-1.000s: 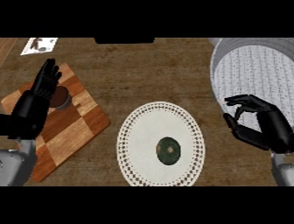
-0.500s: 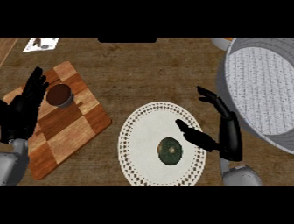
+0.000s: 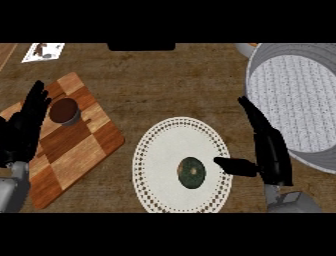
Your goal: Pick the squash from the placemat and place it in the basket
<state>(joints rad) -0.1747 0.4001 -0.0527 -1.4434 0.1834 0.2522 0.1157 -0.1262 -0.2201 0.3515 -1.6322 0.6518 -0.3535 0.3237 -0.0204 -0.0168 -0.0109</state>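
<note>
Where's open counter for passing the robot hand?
Bare counter lies between the checkered board, placemat and basket. Crowded at the placemat's right edge: the right robot hand sits between squash and basket.

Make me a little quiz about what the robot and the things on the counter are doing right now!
1. True or false: the squash is already in the basket.
2. Which hand is beside the squash? A) left hand B) right hand
3. What does the dark cup stand on?

Key:
1. False; it lies on the white placemat.
2. B, open, thumb pointing at the squash.
3. The checkered wooden board.
</note>
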